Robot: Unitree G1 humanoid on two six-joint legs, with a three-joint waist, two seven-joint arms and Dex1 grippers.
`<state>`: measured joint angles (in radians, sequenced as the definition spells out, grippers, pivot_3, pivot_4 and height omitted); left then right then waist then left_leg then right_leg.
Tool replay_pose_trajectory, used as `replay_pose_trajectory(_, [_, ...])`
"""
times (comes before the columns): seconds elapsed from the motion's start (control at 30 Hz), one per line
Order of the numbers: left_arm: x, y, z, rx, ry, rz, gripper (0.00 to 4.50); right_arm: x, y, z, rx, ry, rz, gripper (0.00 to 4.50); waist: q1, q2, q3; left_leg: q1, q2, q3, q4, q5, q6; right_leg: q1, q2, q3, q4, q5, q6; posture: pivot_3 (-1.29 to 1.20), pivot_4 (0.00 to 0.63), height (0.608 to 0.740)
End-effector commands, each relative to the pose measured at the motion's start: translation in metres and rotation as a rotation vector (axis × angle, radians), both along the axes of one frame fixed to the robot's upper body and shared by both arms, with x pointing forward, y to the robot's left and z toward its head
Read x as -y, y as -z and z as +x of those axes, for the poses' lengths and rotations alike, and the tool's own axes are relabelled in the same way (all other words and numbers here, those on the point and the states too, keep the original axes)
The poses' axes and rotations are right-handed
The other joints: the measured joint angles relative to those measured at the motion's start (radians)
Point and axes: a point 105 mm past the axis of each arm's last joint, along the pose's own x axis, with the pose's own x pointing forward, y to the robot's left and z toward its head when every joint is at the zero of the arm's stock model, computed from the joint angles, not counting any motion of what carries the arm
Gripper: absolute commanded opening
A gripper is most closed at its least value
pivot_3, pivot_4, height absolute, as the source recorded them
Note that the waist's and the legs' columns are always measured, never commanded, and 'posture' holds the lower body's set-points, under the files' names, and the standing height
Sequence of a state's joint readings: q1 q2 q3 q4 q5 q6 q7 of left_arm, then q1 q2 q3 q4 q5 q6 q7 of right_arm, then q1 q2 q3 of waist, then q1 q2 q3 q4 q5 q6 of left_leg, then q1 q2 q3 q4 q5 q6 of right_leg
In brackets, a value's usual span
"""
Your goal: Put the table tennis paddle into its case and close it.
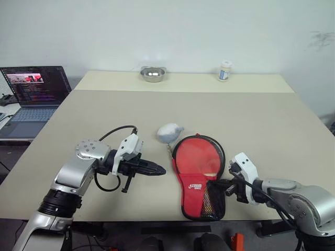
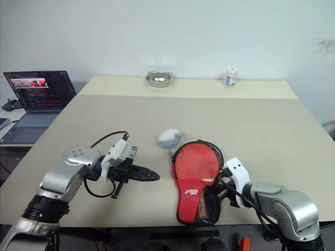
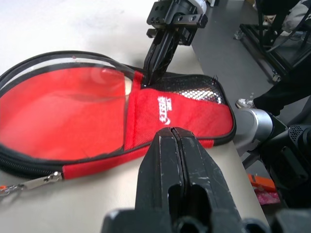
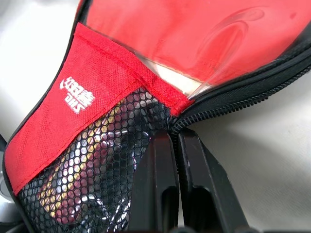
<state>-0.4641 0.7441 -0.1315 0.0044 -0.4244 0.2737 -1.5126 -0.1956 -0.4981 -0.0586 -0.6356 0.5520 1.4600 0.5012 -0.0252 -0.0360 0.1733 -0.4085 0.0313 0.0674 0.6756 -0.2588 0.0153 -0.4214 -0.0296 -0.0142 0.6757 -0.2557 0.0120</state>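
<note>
The right gripper [image 4: 174,141] is seen with its fingers pressed together at the zipper edge of the case [image 1: 200,175], beside the black mesh pocket. The left gripper [image 1: 157,170] is likewise closed, empty, just beside the case's long left side. The case lies flat near the front edge of the table [image 1: 272,125], red with a white logo. Through the mesh, in the right wrist view, the striped handle of the table tennis paddle [image 4: 92,170] is glimpsed.

Beige table [image 1: 157,110], metal bowl [image 1: 153,73] and small white bottle [image 1: 224,70] at far edge, open laptop [image 1: 35,94] left
</note>
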Motion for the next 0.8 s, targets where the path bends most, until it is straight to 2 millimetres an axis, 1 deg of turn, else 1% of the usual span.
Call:
replay_pose_trajectory(0.03, [-0.002, -0.002, -0.001, 0.023, 0.019, 0.015, 0.00, 0.007, -0.001, -0.003, -0.006, 0.005, -0.010, 0.01, 0.001, 0.000, 0.000, 0.000, 0.000, 0.000, 0.000, 0.000, 0.000, 0.000, 0.000, 0.000, 0.000, 0.000, 0.000, 0.00, 0.150, 0.740])
replay_pose_trajectory(0.17, [-0.001, -0.002, 0.000, 0.030, 0.016, 0.012, 0.00, 0.009, -0.001, 0.005, 0.011, 0.035, -0.010, 0.01, 0.001, 0.000, 0.000, -0.001, 0.000, 0.000, 0.000, 0.000, 0.000, 0.000, 0.000, 0.000, -0.001, 0.000, 0.000, 0.00, 0.150, 0.740])
replay_pose_trajectory(0.27, [-0.001, -0.002, 0.000, 0.035, 0.014, 0.009, 0.00, 0.010, -0.004, 0.010, 0.028, 0.052, -0.005, 0.67, 0.001, 0.000, 0.000, -0.001, 0.000, 0.000, 0.000, 0.000, 0.000, 0.000, 0.000, 0.000, -0.001, 0.000, 0.000, 0.00, 0.150, 0.740])
replay_pose_trajectory(0.33, [0.000, -0.002, 0.001, 0.039, 0.009, 0.004, 0.00, 0.011, -0.007, 0.009, 0.032, 0.045, -0.001, 1.29, 0.000, 0.000, 0.000, -0.001, 0.000, 0.000, 0.000, 0.000, 0.000, 0.000, 0.000, 0.000, -0.001, 0.000, 0.000, 0.00, 0.150, 0.740])
replay_pose_trajectory(0.47, [0.001, -0.002, 0.002, 0.048, -0.003, -0.006, 0.00, 0.017, -0.014, 0.000, 0.060, -0.024, -0.054, 2.63, 0.000, 0.000, 0.000, -0.001, 0.000, -0.001, 0.000, 0.000, 0.000, 0.000, 0.000, 0.000, -0.002, 0.000, 0.000, 0.00, 0.150, 0.740])
replay_pose_trajectory(0.5, [0.002, -0.002, 0.002, 0.046, -0.013, -0.010, 0.00, 0.020, -0.020, -0.003, 0.090, -0.067, -0.084, 3.02, 0.000, 0.000, 0.000, -0.001, 0.000, -0.001, 0.000, 0.000, 0.000, 0.000, 0.000, 0.000, -0.002, 0.000, 0.000, 0.00, 0.150, 0.740])
replay_pose_trajectory(0.53, [0.002, -0.002, 0.003, 0.038, -0.026, -0.014, 0.00, 0.022, -0.030, -0.003, 0.127, -0.099, -0.100, 3.31, 0.000, 0.000, 0.000, -0.001, 0.000, -0.001, 0.000, 0.000, 0.000, 0.000, 0.000, -0.001, -0.002, 0.000, 0.000, 0.00, 0.150, 0.740])
replay_pose_trajectory(0.6, [0.001, -0.002, 0.005, 0.031, -0.053, -0.021, 0.00, 0.026, -0.051, -0.002, 0.214, -0.183, -0.141, 4.09, 0.000, 0.001, 0.001, -0.001, 0.000, -0.001, 0.000, 0.000, 0.000, 0.000, 0.000, -0.001, -0.002, 0.000, 0.000, 0.00, 0.150, 0.740])
replay_pose_trajectory(0.63, [0.001, -0.002, 0.006, 0.028, -0.070, -0.024, 0.00, 0.026, -0.063, 0.002, 0.258, -0.210, -0.139, 4.34, -0.001, 0.001, 0.001, -0.001, 0.000, -0.001, 0.000, 0.000, 0.000, 0.000, 0.000, -0.001, -0.003, 0.000, 0.000, 0.00, 0.150, 0.740])
replay_pose_trajectory(0.67, [0.001, -0.002, 0.007, 0.030, -0.083, -0.027, 0.00, 0.026, -0.073, 0.004, 0.297, -0.233, -0.134, 4.47, -0.003, 0.001, 0.001, -0.001, 0.000, -0.001, 0.000, 0.000, 0.000, 0.000, 0.000, -0.001, -0.003, 0.000, 0.001, 0.00, 0.150, 0.740])
replay_pose_trajectory(0.7, [0.001, -0.002, 0.009, 0.032, -0.095, -0.028, 0.00, 0.025, -0.082, 0.007, 0.337, -0.254, -0.127, 4.47, -0.005, 0.001, 0.002, -0.001, 0.001, -0.001, 0.000, 0.000, 0.000, 0.000, 0.000, 0.000, -0.003, 0.000, 0.001, 0.00, 0.150, 0.740])
replay_pose_trajectory(0.73, [0.000, -0.002, 0.010, 0.032, -0.107, -0.030, 0.00, 0.020, -0.092, 0.010, 0.383, -0.282, -0.102, 4.47, -0.005, 0.001, 0.002, -0.001, 0.001, -0.001, 0.000, 0.000, 0.000, 0.000, 0.000, 0.000, -0.003, 0.000, 0.001, 0.00, 0.150, 0.740])
replay_pose_trajectory(0.8, [0.000, -0.003, 0.012, 0.035, -0.125, -0.037, 0.00, 0.010, -0.102, 0.015, 0.440, -0.311, -0.044, 4.47, -0.005, 0.000, 0.002, 0.000, 0.002, -0.002, 0.000, 0.000, 0.000, 0.000, 0.002, -0.001, -0.003, 0.000, 0.001, 0.00, 0.150, 0.740])
